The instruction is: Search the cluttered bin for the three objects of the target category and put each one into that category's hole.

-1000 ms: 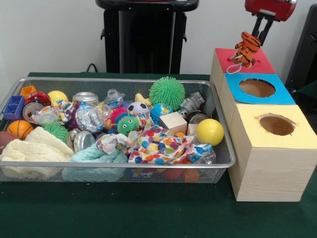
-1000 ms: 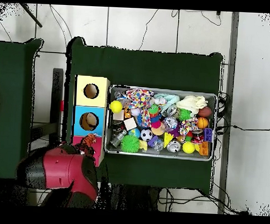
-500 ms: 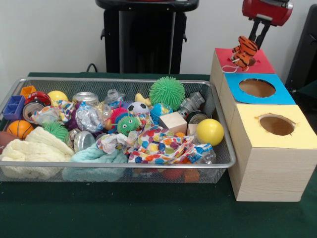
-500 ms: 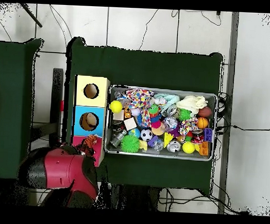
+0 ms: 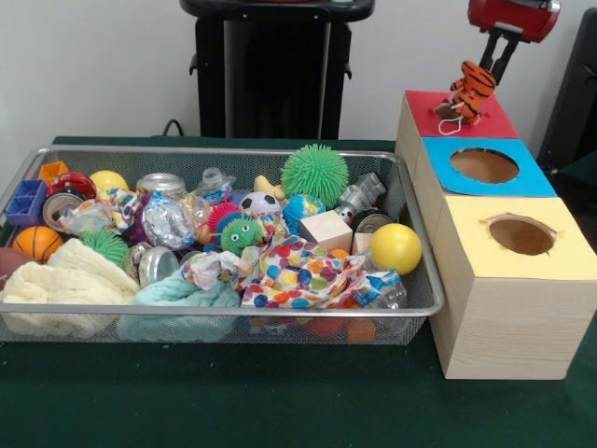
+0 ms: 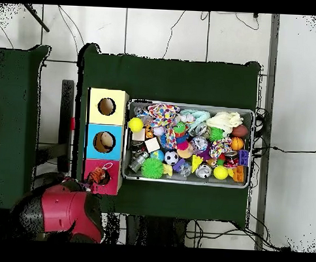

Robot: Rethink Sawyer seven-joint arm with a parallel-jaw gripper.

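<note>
A striped orange tiger plush with a white loop hangs just above the red-topped box at the far right. My gripper comes down from the top right corner and is shut on the plush's upper end. In the overhead view the tiger plush lies over the left part of the red box, over its round hole, and the red arm sits below it. The gripper's tips are hidden there by the arm.
A blue-topped box and a yellow-topped box, each with a round hole, stand in a row nearer the front. The wire bin holds balls, cans, cloths, a wooden cube and several spiky toys.
The arm has shifted a little to the left in the overhead view, uncovering part of the red box's hole. In the front view the tiger plush has shifted right and slightly up.
</note>
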